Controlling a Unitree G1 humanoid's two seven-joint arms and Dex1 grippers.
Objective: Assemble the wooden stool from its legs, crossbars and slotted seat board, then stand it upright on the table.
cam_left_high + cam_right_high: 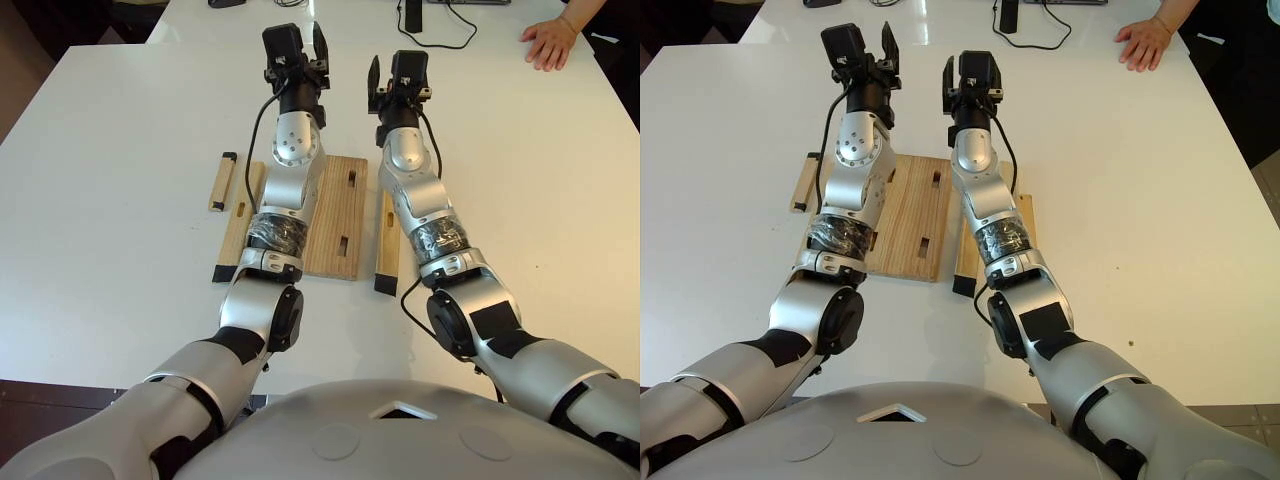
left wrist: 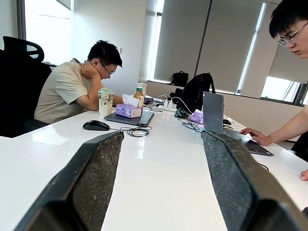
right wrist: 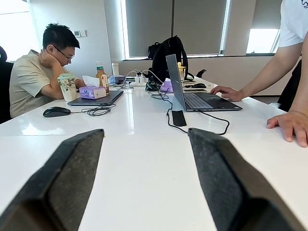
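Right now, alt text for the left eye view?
Over a white table, the robot's left pincer and right pincer hang side by side, both open and empty. Nearer the robot lies a flat slotted wooden seat board, with a short black-tipped wooden bar and a longer wooden leg on its left and another wooden leg on its right.

My gripper (image 3: pixel 147 138) has its fingers (image 3: pixel 72 178) wide apart over the table (image 3: pixel 144 187). Past them I see a laptop (image 3: pixel 204 101), a cable (image 3: pixel 211 131) and a mouse (image 3: pixel 56 111).

A white table (image 1: pixel 120 120) stands before grey-blinded windows (image 3: pixel 192 24) in a bright office.
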